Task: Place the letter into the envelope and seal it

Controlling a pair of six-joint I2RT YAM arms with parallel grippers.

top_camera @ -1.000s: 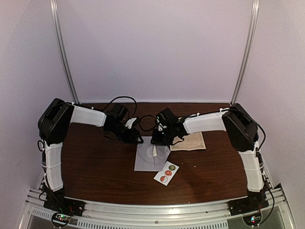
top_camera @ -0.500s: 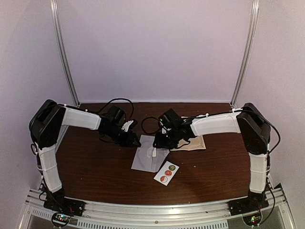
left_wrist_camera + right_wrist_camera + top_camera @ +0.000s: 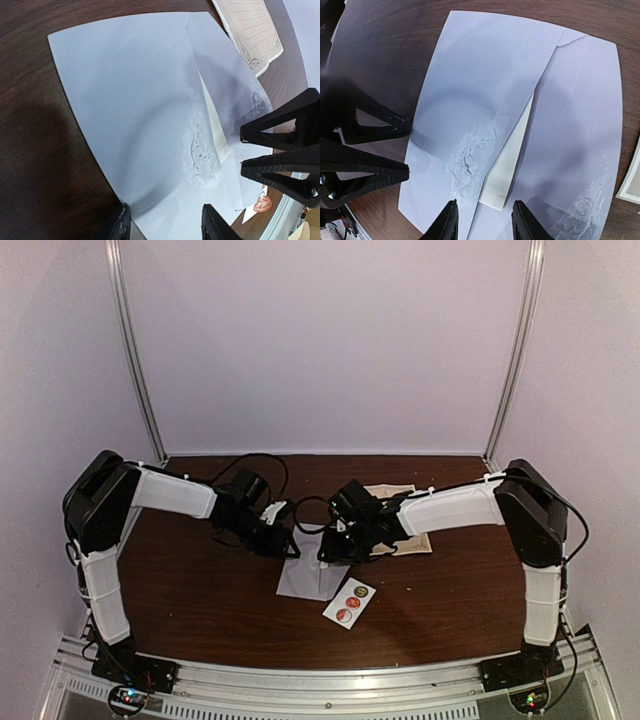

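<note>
A flat pale grey paper envelope (image 3: 312, 580) lies at the middle of the dark brown wooden worktop (image 3: 200, 590). The left gripper (image 3: 167, 226) and right gripper (image 3: 485, 222) hover low over it, both claws apart, gripping nothing. A beige lined letter sheet (image 3: 252, 30) lies just beyond, toward the far edge.

Dim violet light, soft shadows, fisheye wrist views

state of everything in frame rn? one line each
envelope: flat on the table, unsealed, cream sliver showing at the opening
letter: outside the envelope, flat on the table
sticker strip: flat on the table by the envelope
left gripper: open, at the envelope's edge
right gripper: open, over the envelope
</note>
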